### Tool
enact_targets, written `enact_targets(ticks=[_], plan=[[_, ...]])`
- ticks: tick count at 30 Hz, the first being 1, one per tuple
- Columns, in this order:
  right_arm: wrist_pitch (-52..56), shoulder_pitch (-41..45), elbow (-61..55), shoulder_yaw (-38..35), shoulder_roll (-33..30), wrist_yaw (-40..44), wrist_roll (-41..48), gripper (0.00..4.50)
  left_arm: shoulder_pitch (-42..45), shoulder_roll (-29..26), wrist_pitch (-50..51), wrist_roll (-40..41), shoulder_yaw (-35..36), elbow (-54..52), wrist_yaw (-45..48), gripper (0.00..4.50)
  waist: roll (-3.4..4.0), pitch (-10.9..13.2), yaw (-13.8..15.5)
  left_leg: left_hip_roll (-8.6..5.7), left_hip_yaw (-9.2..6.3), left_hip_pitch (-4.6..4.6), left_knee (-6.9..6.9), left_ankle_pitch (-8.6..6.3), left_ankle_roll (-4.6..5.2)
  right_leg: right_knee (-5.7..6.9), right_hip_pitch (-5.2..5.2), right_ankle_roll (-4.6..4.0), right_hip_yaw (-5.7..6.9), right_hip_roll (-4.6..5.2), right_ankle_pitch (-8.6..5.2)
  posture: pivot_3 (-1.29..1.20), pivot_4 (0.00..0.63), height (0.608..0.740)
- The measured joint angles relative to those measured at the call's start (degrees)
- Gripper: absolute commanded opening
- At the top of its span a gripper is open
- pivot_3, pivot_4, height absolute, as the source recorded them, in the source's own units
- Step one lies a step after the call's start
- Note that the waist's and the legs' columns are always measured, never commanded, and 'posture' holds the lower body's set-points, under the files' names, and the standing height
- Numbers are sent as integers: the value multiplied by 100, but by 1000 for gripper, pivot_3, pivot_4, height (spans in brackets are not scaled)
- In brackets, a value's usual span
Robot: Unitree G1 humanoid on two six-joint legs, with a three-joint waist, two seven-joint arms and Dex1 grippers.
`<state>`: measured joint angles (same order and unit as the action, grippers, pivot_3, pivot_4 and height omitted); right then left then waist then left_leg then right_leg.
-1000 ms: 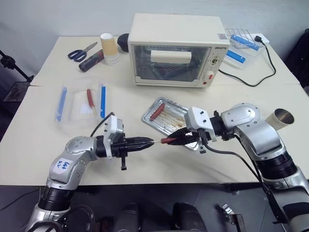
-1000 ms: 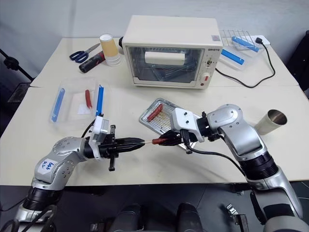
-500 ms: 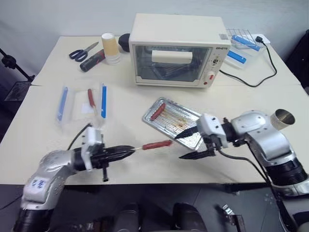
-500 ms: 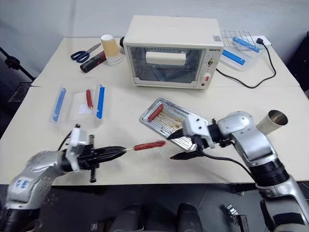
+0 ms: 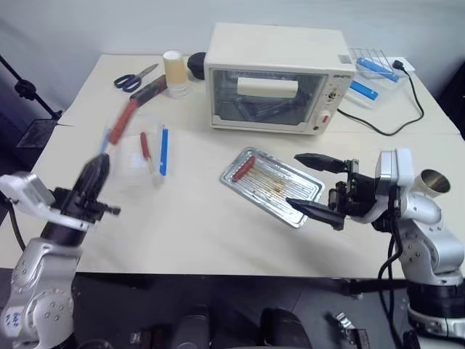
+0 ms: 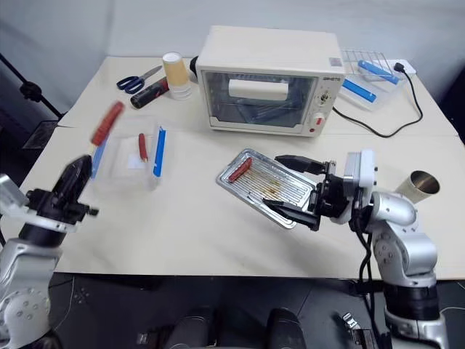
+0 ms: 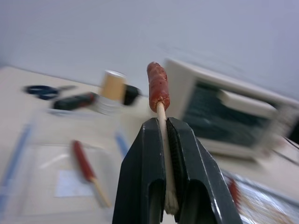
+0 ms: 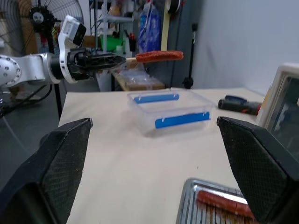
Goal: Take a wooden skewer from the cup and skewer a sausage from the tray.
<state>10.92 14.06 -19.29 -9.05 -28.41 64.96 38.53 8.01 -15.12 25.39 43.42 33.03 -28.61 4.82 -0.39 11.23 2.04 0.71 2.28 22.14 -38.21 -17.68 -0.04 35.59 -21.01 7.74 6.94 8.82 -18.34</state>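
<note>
The left gripper (image 7: 164, 140) is clamped on the wooden skewer (image 7: 164, 135), a sausage (image 7: 158, 86) impaled on its tip, raised above the table's (image 5: 196, 233) 9 o'clock edge. The right gripper (image 6: 294, 187) is spread wide and empty over the tray's (image 6: 280, 190) 4 o'clock corner; another sausage (image 6: 237, 170) lies at its 10 o'clock end

Even, soft indoor light, faint shadows; the raised sausage (image 5: 123, 122) smears with motion blur, and the left wrist view's background is unfocused.
</note>
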Motion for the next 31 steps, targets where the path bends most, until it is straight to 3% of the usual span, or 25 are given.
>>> enact_targets(ticks=[3,6,11,16,19,22,25,27,31], plan=[[-346,-161,-90,232,171,-75,-268,4469,676,181,-89,-517,-152,736,-811,0,-6,-3,-12,1,11,1,0,0,0,-2,-7,1,-8,-4,3,0,150,740],[-485,-183,-202,309,217,-214,-358,4469,886,145,-139,-811,-306,1198,-939,0,-8,-4,-75,12,16,3,10,-3,-6,-1,-24,1,-12,-17,3,0,150,740],[-618,-136,-206,437,239,-371,-473,4500,1038,-21,-132,-1078,-551,1805,-828,1382,-8,-4,-76,16,27,4,9,-2,-9,1,-32,1,-23,-21,3,0,150,740],[-585,-73,-181,442,56,-303,-428,4500,956,-152,-336,-1189,-591,1746,-609,2836,-10,-4,-70,15,31,5,8,-2,-8,0,-32,0,-27,-20,3,0,150,740],[-567,69,27,297,-258,-159,-334,4500,373,-549,-464,-1185,-725,1296,139,3724,-11,-3,-79,16,41,5,13,-3,-9,0,-36,-1,-28,-20,3,0,150,740],[-484,71,329,97,-647,132,-259,4500,-279,-1446,-345,-902,-776,798,1372,3724,-9,-3,-83,21,64,3,15,-4,-10,1,-39,-6,-33,-23,0,0,150,740],[-433,-132,482,72,-1043,618,-194,4500,-1462,-2766,-818,-1010,-912,405,3379,3724,1,-5,-103,23,96,0,24,-10,-9,-8,-44,-16,-43,-26,-4,0,150,740],[-434,-174,628,107,-1080,838,-199,4500,-1850,-3020,-1157,-1133,-981,424,4183,3724,9,-1,-98,27,103,0,22,-11,-8,-7,-49,-18,-47,-28,-5,0,150,740],[-367,-257,878,226,-1090,995,-241,4500,-2284,-2949,-1547,-1318,-1101,560,4707,3724,9,-1,-68,30,102,-2,16,-12,-6,-6,-48,-19,-49,-27,-5,0,150,740]])
